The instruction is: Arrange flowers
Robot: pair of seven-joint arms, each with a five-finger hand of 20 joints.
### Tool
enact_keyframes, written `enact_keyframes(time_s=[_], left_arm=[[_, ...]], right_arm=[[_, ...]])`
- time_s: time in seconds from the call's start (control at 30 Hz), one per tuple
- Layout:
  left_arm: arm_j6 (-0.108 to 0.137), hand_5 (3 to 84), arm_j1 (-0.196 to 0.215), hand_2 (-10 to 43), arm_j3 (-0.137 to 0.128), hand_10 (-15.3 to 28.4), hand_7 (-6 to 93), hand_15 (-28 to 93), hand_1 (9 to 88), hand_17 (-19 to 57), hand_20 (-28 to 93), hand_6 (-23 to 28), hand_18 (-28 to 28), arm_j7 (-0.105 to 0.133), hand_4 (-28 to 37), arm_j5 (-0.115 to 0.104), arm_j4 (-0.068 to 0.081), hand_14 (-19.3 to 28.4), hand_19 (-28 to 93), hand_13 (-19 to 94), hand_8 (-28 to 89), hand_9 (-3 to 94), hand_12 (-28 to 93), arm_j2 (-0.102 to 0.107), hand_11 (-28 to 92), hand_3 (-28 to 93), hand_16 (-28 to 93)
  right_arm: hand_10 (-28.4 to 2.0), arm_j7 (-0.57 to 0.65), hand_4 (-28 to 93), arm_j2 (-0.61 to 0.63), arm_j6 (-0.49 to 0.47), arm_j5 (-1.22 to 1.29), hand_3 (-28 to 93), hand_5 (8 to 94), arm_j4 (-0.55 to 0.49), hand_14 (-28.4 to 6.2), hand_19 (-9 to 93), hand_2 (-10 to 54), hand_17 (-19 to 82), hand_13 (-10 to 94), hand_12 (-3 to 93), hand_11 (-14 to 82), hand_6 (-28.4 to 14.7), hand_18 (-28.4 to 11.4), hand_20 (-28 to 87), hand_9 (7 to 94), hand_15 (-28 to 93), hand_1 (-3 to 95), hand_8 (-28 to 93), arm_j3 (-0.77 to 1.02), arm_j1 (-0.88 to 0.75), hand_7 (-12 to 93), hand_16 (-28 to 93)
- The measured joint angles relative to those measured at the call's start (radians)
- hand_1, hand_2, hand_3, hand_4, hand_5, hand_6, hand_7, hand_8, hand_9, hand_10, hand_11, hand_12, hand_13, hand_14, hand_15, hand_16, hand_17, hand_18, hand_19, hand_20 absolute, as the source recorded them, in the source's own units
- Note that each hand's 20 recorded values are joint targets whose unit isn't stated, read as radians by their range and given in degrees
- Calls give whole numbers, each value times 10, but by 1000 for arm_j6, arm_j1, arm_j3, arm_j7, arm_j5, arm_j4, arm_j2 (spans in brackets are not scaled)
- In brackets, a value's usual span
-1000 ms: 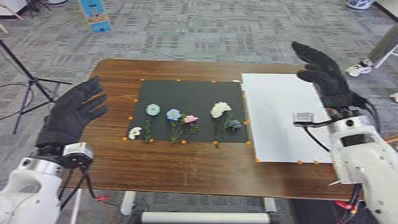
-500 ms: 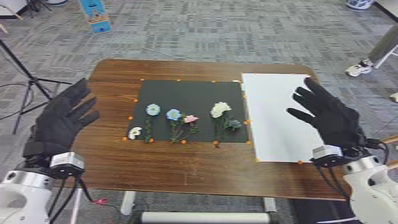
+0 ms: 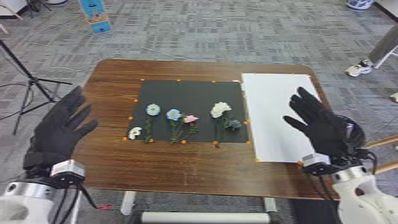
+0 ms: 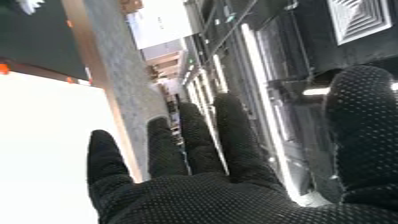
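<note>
Where a black sheet (image 3: 188, 91) lies, flowers (image 3: 220, 108), white, blue, pink, green-stemmed.

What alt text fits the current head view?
Artificial-looking flowers in white, blue and pink lie on a black sheet beside a white sheet on a brown table; the robot's open left hand and right hand flank them.

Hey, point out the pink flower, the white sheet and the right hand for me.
Pink flower (image 3: 190, 119): head view, on its bloom.
White sheet (image 3: 275, 115): head view, on its bare middle.
Right hand (image 4: 213, 200): right wrist view, on its palm.
</note>
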Motion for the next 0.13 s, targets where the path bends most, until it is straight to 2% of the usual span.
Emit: enact_keyframes(time_s=[0.07,0.13], left_arm=[[-1,165,-3,-95,11,81,186,6,244,-173,39,16,262,0,-272,0,8,120,379,108,-88,115,239,0,71,685,109],[-10,164,-13,-95,18,82,184,8,250,-172,37,17,265,-7,-281,-1,15,121,382,107,-88,115,244,0,69,656,108]], right_arm=[[-78,-10,-221,0,26,-3,808,286,-4,-64,321,-39,-124,141,190,-16,-36,-179,65,239,-144,139,-58,-8,-5,38,361],[-76,-25,-223,0,52,3,809,288,-4,-59,317,-42,-122,144,190,-16,-33,-174,65,239,-148,141,-59,-20,-6,43,361]])
